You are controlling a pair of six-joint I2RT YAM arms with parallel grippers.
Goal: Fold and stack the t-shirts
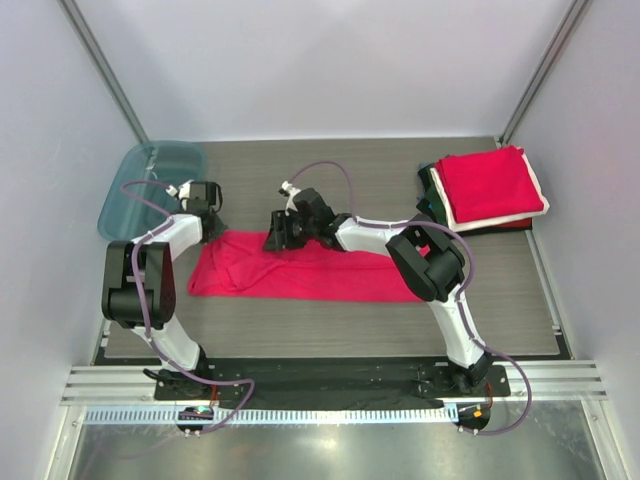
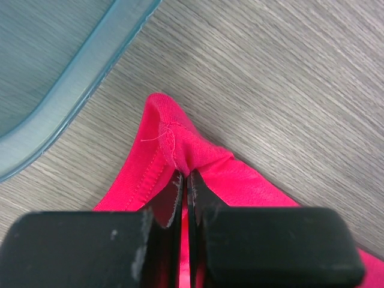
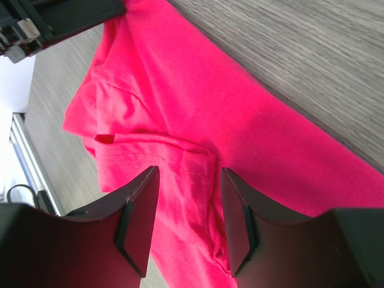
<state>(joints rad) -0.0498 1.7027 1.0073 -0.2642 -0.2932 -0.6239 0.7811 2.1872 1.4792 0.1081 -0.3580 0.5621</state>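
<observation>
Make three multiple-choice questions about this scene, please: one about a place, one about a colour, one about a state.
1. Where does the stack of folded t-shirts lie?
A) at the far right corner of the table
B) at the near left corner
C) between the two arm bases

2. What colour is the spread t-shirt in front of the arms?
A) white
B) crimson red
C) dark green

3. What is the state of the left gripper?
A) open, holding nothing
B) shut on a corner of the spread t-shirt
C) shut on the stack

Answers:
1 A: the top view shows the stack at the far right.
2 B: every view shows it red.
3 B: the left wrist view shows the jaws closed on the fabric.
</observation>
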